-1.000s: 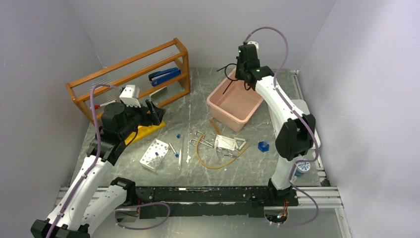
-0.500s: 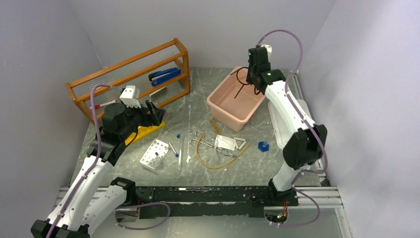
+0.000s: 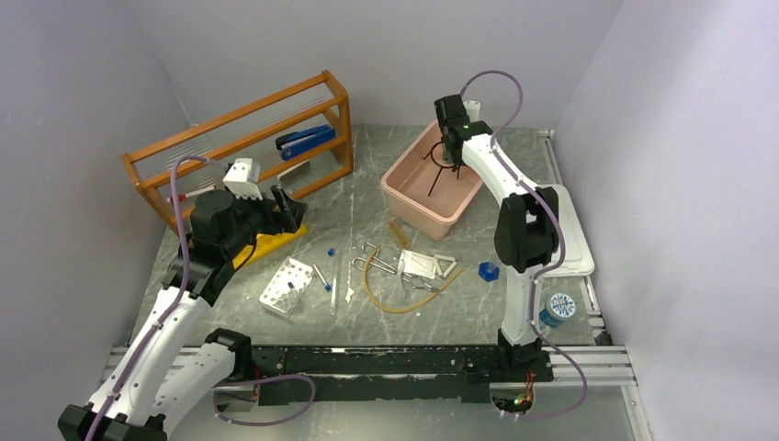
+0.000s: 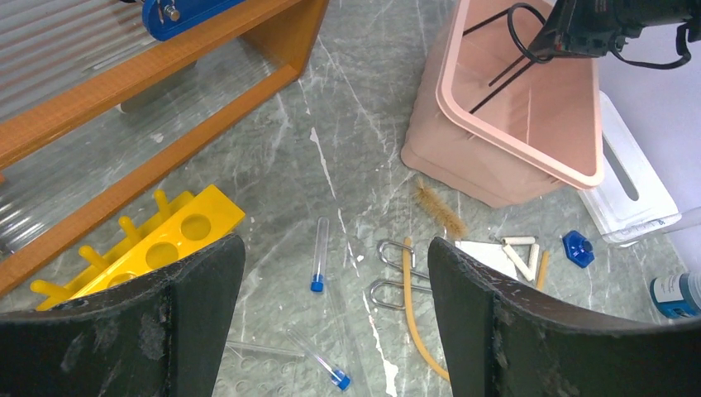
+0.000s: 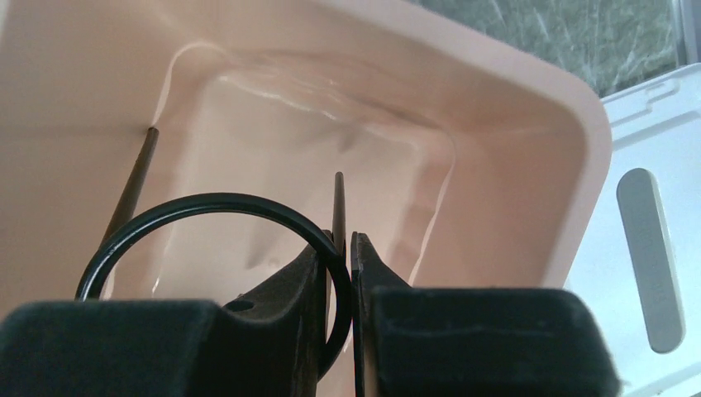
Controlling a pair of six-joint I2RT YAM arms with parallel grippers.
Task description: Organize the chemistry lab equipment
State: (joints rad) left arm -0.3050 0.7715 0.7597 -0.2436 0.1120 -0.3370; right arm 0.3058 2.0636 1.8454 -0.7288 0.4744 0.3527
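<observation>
While the R gripper (image 5: 340, 248) clamps its fingers tight on the hoop of the black wire ring tripod (image 5: 207, 201), the tripod's legs point down inside the pink tub (image 5: 496, 107) at the far side of the table (image 3: 363, 197); whether the legs touch the tub floor can't be told. The L gripper (image 4: 335, 248) hovers w/ jaws spread wide and nothing between them, high over the yellow rack (image 4: 165, 240), just in front of the orange shelf (image 3: 239, 138). The rest of the lab gear lies loose at table ctr, close to the tub. The amber rubber tube (image 4: 411, 306) curls beside the looped handles of the metal tongs (image 4: 395, 243). The white mesh square (image 3: 418, 264) and triangle (image 3: 446, 266) lie touching each other by the tube, and the blue hex piece (image 3: 488, 270) sits just R of them. Blue-capped vials (image 4: 319, 252) lie flat between the tube and a white block w/ holes (image 3: 287, 285). A bristle brush (image 4: 438, 211) rests near the tub's near wall.
</observation>
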